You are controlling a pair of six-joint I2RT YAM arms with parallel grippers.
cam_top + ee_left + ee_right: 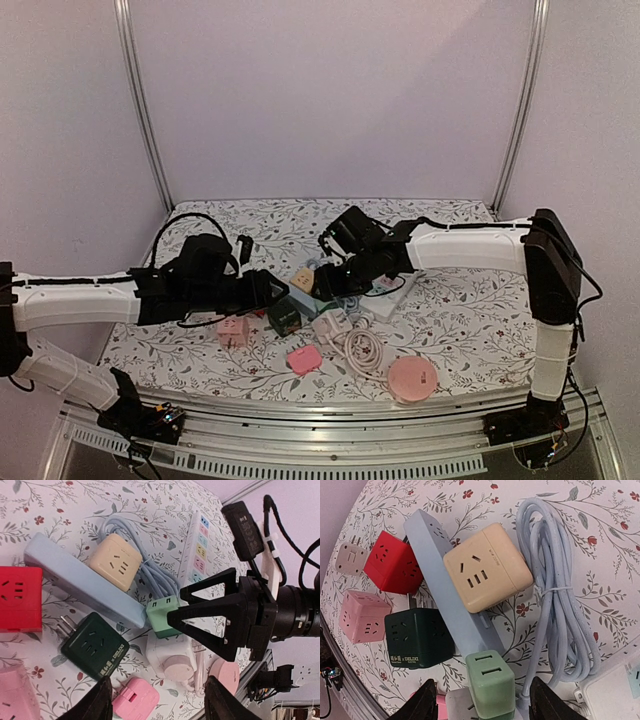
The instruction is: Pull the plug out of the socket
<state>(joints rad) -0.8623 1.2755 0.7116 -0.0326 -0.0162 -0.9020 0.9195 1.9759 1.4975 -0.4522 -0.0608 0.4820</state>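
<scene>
My right hand is partly wide, a finger on either side of the green plug and neither touching it. That plug sits at the end of the pale blue power strip on the bench. A cream cube adapter sits further along the same strip. My left hand hangs with its fingers apart and nothing between them, near the dark green cube adapter.

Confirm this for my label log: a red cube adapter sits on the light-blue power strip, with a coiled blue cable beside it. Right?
No: the cube adapter on the light-blue power strip is beige, not red; the red cube lies beside the strip. The coiled blue cable beside it is right. The right wrist view shows this.
</scene>
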